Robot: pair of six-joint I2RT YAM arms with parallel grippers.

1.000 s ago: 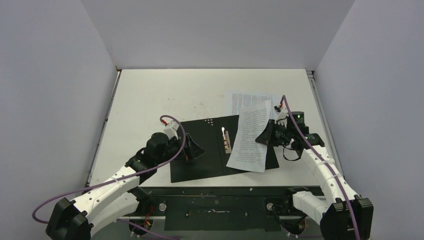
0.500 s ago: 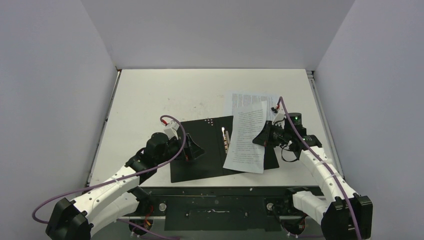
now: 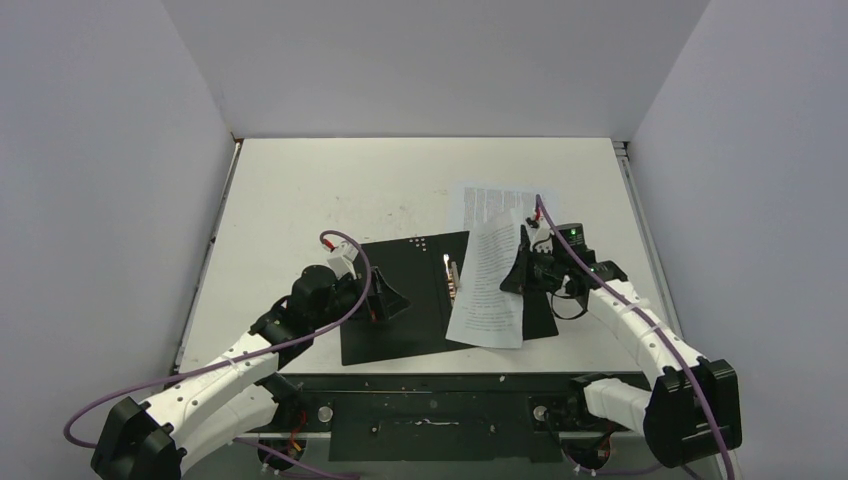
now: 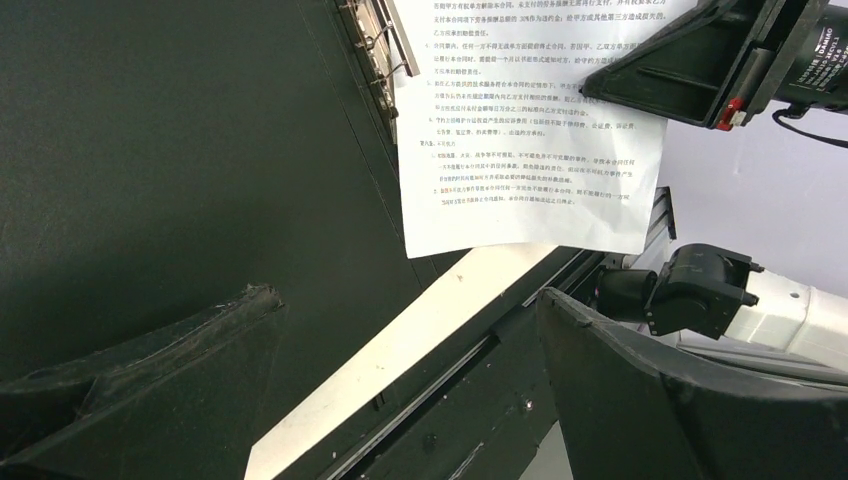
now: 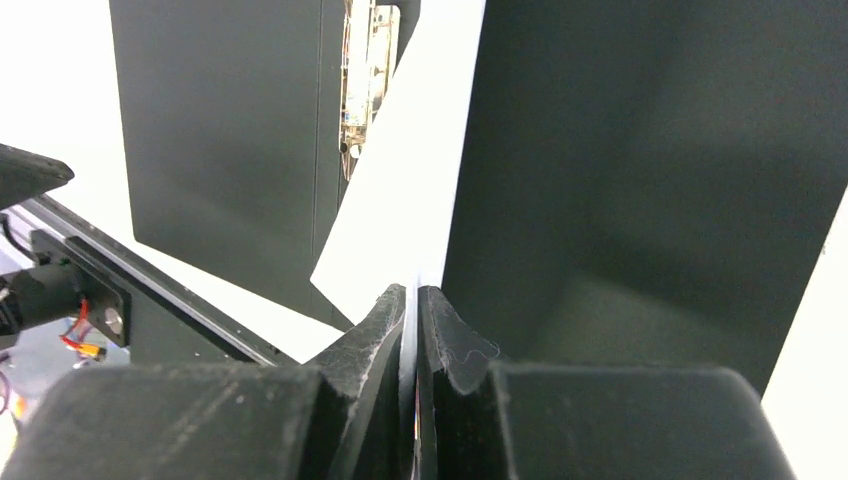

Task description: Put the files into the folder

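The folder (image 3: 400, 300) lies open on the table, black inside, with a metal clip (image 3: 452, 280) at its spine. My right gripper (image 3: 510, 280) is shut on the right edge of one printed file sheet (image 3: 488, 290) and holds it tilted over the folder's right half. In the right wrist view the sheet (image 5: 410, 200) runs edge-on between my fingertips (image 5: 395, 305). The second file sheet (image 3: 495, 200) lies flat on the table behind the folder. My left gripper (image 3: 385, 298) is open and empty over the folder's left half (image 4: 150, 150). The left wrist view also shows the held sheet (image 4: 520, 150).
The table's front edge and a black metal rail (image 3: 430, 385) lie just below the folder. The held sheet's lower corner hangs past the folder's front edge. Grey walls enclose the table on three sides.
My right gripper has moved left with the sheet, toward the folder's spine. The left arm has not moved.
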